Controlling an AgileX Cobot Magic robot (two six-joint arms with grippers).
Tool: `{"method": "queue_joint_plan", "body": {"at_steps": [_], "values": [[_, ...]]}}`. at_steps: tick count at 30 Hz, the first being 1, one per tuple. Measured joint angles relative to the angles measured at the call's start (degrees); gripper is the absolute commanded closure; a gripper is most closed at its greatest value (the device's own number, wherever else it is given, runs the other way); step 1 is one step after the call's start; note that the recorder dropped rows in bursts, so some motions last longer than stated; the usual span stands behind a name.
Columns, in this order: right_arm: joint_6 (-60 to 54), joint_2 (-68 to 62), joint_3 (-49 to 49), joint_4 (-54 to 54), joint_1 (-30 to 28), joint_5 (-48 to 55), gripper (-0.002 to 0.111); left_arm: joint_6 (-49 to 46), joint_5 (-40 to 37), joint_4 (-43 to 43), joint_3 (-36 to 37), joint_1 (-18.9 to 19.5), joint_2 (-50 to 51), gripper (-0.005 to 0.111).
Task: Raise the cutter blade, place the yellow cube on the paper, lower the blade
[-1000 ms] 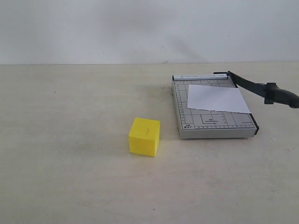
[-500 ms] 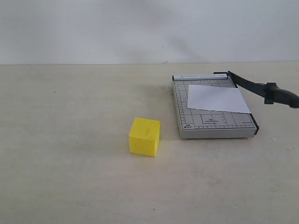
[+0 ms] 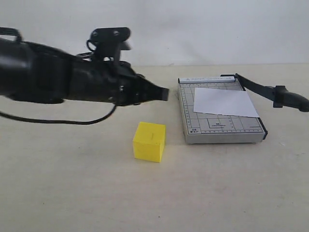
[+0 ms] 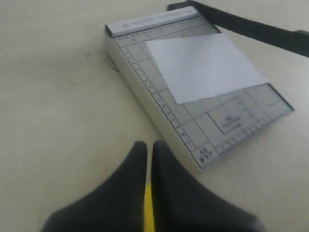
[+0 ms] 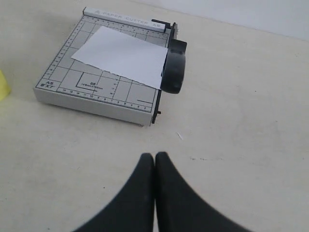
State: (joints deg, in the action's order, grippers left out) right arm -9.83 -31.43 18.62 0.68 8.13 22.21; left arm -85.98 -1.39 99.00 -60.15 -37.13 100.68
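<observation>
The yellow cube [image 3: 149, 141] rests on the table to the left of the grey gridded board [image 3: 193, 126]. The white paper [image 3: 224, 101] lies on that board. The black cutter blade [image 3: 270, 92] slants up off the board's right edge, its thick handle out to the right. My left gripper [image 3: 164, 93] is shut and empty, hovering just above and behind the cube, short of the board. In the left wrist view the left gripper [image 4: 148, 145] shows a yellow strip of the cube [image 4: 148, 208] under its fingers. My right gripper [image 5: 154, 157] is shut over bare table, short of the blade [image 5: 174, 67].
A pale wall runs along the back of the beige table [image 3: 72, 193]. My left arm [image 3: 58, 79] stretches in from the left edge with a black cable hanging under it. The board's front corner [image 4: 203, 157] lies close ahead of the left fingertips.
My left arm has come into the exterior view from the left and now reaches above the cube. The cube, paper, board and blade have not moved.
</observation>
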Motion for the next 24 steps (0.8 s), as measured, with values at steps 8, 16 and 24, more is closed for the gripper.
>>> {"method": "queue_joint_plan", "body": {"at_steps": [8,16,24], "values": [[0.22,-5.76,0.0,0.53,0.0,0.0,0.108,4.28,-1.09,0.45,-25.61,-6.77,21.2,0.102],[0.43,-6.47,0.0,0.85,0.0,0.0,0.108,1.53,-0.4,0.45,-33.64,-6.77,30.98,0.102],[0.84,-6.47,0.0,0.85,0.0,-0.1,0.108,0.97,3.78,0.23,-37.02,-6.77,36.53,0.102]]}}
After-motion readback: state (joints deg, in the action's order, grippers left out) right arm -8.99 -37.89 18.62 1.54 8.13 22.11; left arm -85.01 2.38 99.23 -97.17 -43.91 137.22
